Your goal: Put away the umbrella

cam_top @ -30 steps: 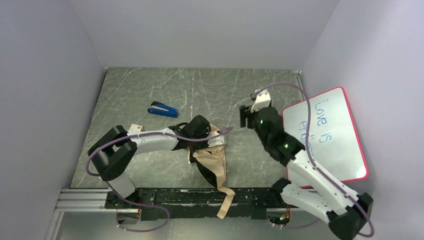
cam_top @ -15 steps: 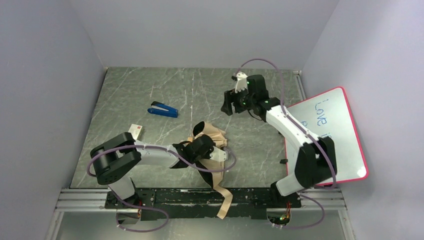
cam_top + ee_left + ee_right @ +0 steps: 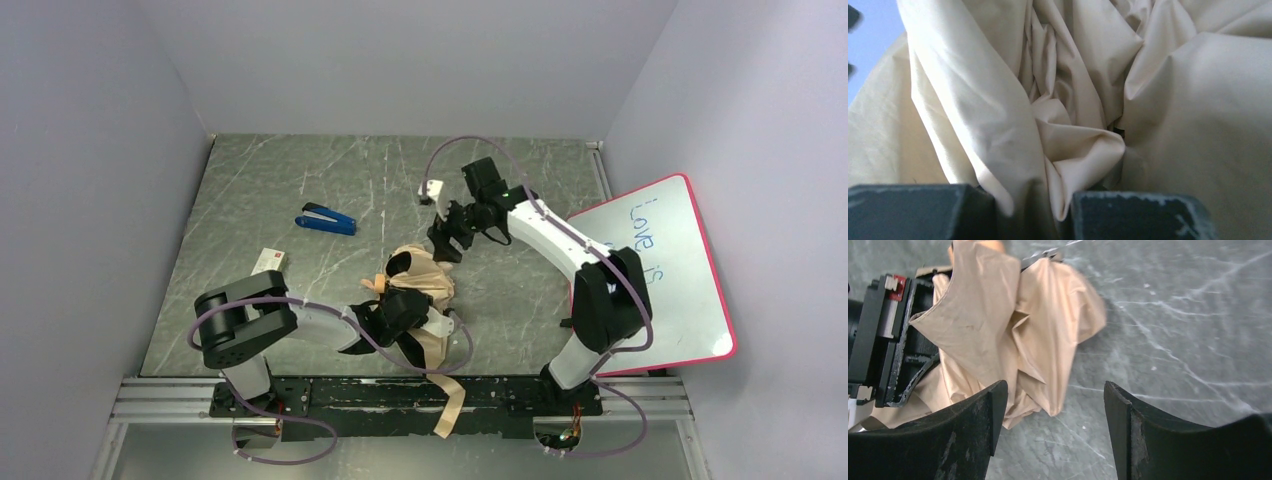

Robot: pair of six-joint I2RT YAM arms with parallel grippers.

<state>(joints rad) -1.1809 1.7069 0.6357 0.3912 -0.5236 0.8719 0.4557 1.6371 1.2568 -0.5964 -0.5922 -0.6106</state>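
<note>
The umbrella (image 3: 424, 282) lies crumpled on the table, cream-beige canopy with black lining showing. Its beige strap (image 3: 452, 402) hangs over the table's near edge. My left gripper (image 3: 401, 314) is shut on a fold of the canopy. In the left wrist view that cloth fills the frame and runs down between my two dark fingers (image 3: 1143, 216), where the left gripper (image 3: 1033, 202) pinches it. My right gripper (image 3: 446, 241) hovers open just beyond the umbrella's far edge. In the right wrist view the right gripper (image 3: 1055, 415) has bare table between its fingers, with the umbrella (image 3: 1013, 315) ahead. Shaft and handle are hidden.
A blue stapler (image 3: 326, 219) lies at the back left and a small white box (image 3: 269, 260) sits left of the umbrella. A pink-framed whiteboard (image 3: 668, 262) leans against the right wall. Grey walls close in the table on three sides.
My left gripper has kept its grip on the umbrella. The right arm has swung left from the whiteboard side and come down by the umbrella's far edge, staying open.
</note>
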